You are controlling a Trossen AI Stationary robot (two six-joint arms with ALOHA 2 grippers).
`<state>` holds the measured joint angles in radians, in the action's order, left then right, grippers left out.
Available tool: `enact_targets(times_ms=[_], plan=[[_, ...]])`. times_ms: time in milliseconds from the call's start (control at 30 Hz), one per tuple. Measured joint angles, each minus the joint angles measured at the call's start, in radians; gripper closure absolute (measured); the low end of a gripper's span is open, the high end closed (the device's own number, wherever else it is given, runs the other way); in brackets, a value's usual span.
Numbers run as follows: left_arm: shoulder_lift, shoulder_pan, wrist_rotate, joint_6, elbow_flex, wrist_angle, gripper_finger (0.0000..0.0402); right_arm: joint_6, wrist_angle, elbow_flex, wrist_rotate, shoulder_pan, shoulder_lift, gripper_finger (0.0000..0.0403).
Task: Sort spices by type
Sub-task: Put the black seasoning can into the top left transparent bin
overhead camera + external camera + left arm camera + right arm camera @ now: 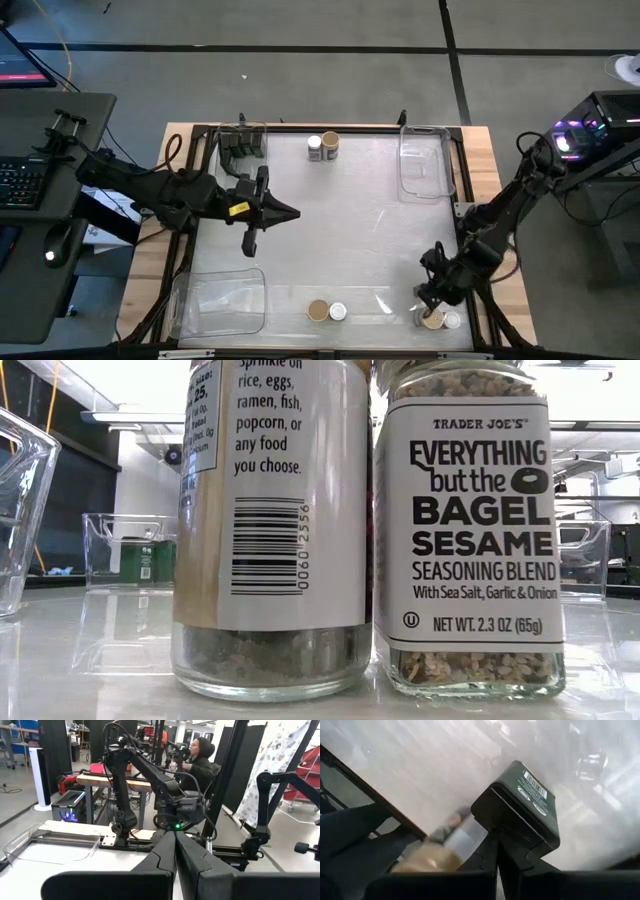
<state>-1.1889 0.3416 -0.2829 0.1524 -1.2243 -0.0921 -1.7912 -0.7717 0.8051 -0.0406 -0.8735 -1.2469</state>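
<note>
Two spice jars close up on the bench, left jar showing a barcode, bagel sesame jar just beside it, clear bin behind holding something dark, perhaps containers

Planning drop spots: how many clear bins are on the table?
3, by the high view: black-box bin top left, second bin top right, third bin bottom left.
</note>
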Motion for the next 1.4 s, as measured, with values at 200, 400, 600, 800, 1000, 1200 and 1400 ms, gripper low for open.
enact_targets(times_ms=[200, 400, 600, 800, 1000, 1200, 1400], plan=[[0.000, 0.000, 0.000, 0.003, 0.000, 0.000, 0.0401, 0.226, -0.018, 0.000, 0.068, 0.166, -0.001, 0.0403], [0.000, 0.000, 0.000, 0.002, 0.000, 0.000, 0.0401, 0.470, 0.027, -0.003, 0.120, 0.363, -0.003, 0.0403], [0.000, 0.000, -0.001, 0.002, 0.000, -0.009, 0.0401, 0.698, 0.141, -0.004, 0.122, 0.558, -0.049, 0.0403], [0.000, 0.000, -0.001, 0.001, 0.000, -0.046, 0.0401, 0.883, 0.426, 0.007, 0.092, 0.714, -0.198, 0.0403], [0.007, 0.000, -0.001, 0.000, 0.000, -0.052, 0.0401, 1.011, 0.667, 0.122, 0.085, 0.824, -0.396, 0.0403], [0.043, -0.001, -0.001, -0.050, 0.000, -0.075, 0.0401, 1.178, 0.648, 0.366, 0.013, 0.883, -0.597, 0.0403], [0.104, -0.001, -0.003, -0.069, 0.000, -0.127, 0.0401, 1.351, 0.560, 0.562, -0.009, 0.890, -0.618, 0.0403]])
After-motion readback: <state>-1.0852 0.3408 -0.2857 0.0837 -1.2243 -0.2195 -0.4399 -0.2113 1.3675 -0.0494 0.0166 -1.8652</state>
